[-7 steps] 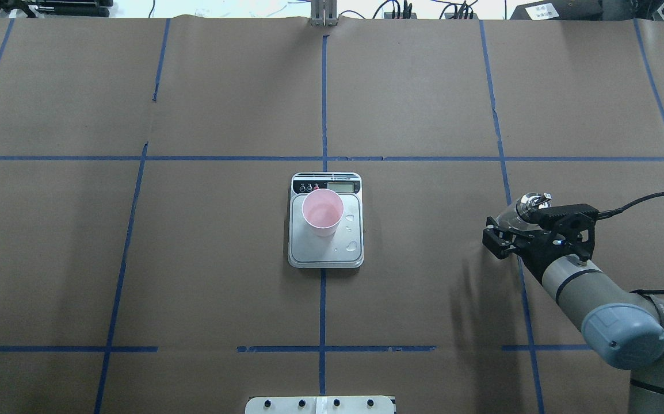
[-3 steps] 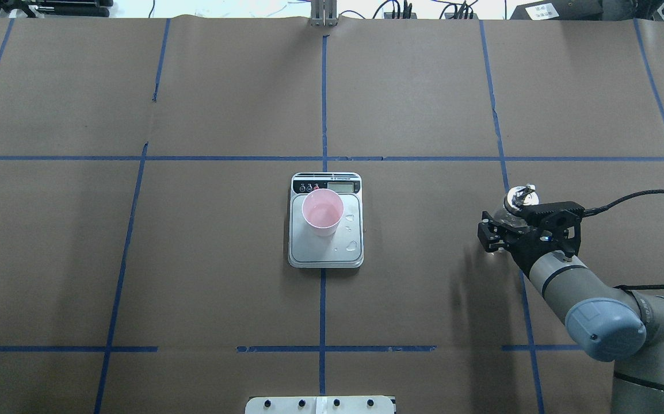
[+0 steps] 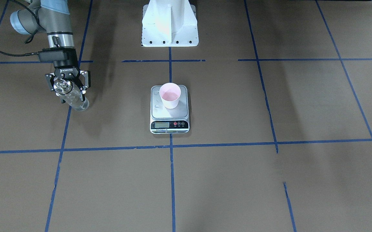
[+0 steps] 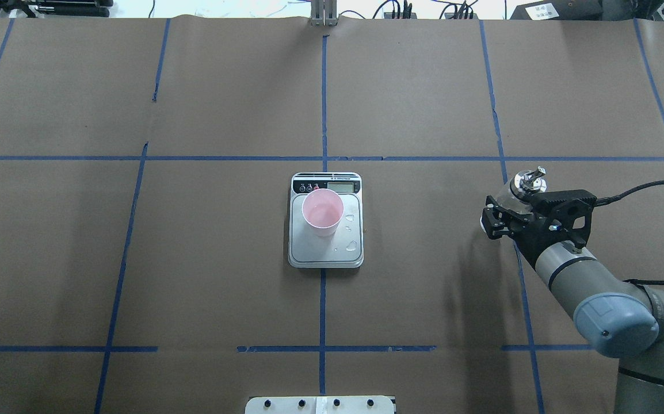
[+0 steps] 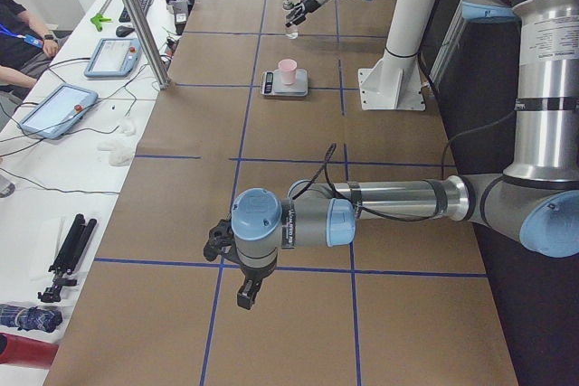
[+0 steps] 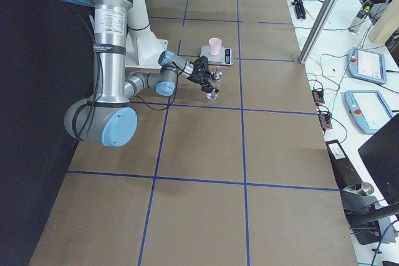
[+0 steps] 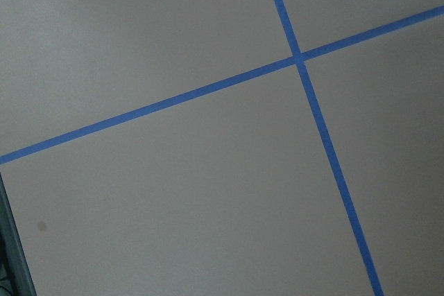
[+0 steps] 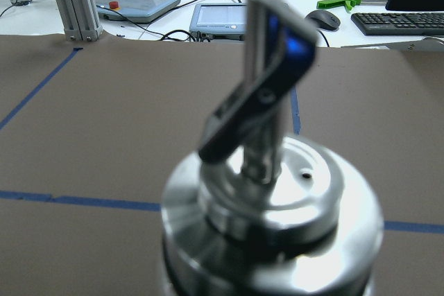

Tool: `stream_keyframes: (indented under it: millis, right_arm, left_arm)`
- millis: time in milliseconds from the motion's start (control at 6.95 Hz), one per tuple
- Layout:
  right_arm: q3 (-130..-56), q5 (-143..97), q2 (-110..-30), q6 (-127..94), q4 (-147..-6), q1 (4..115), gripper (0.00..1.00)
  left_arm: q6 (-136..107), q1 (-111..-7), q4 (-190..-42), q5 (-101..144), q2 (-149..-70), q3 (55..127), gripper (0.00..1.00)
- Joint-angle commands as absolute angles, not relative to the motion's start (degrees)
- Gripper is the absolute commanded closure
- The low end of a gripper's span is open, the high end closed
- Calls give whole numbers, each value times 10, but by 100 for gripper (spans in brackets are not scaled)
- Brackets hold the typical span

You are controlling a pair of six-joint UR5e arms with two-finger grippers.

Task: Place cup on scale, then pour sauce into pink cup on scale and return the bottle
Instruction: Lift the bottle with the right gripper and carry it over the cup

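The pale pink cup (image 4: 322, 211) stands upright on the silver scale (image 4: 326, 254), toward its display end, with a little clear sauce in it (image 3: 170, 95). A few drops lie on the scale platform (image 3: 156, 111). Far off to the robot's right, my right gripper (image 4: 509, 211) is shut on the clear glass bottle (image 3: 73, 98), which holds clear liquid and leans slightly, low over the paper. Its metal spout cap (image 8: 270, 192) fills the right wrist view. My left gripper (image 5: 217, 243) shows only in the exterior left view, well above bare paper; I cannot tell whether it is open or shut.
Brown paper with a blue tape grid (image 4: 323, 103) covers the table. The white robot base (image 3: 169, 25) stands at the robot's edge. A metal post (image 4: 323, 12) rises at the far edge. Tablets, cables and seated people (image 5: 18, 33) are beyond it.
The right gripper carried the bottle a little farther from the robot, and the bottle now leans more. Cup and scale have not moved.
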State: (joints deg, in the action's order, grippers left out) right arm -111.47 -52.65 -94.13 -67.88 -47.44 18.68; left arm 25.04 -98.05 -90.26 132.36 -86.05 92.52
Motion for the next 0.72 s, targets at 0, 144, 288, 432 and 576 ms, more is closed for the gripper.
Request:
stream_keyframes:
  millis: [0,144,288,432,576]
  right_arm:
    - [-1121,-527,-928,-615,-474,202,100]
    - [-1121,-529,-911,-563,-475,209,100]
    - [-1121,-530,-907,-520,-476,216,100]
    - [-1120,-533,-892,-499,-480,227,100]
    - [-1121,-543,-884,-497,-483,229,100]
  left_arm:
    - [250,-980,-903,1324,-860,925,0]
    - [250,-981,-900,1325,-858,921,0]
    - [217,-980,-897,1358,-855,921,0]
    - [111,-979,-903,1373,-857,936,0]
    - [55,-975,-904,1373,-860,958,0]
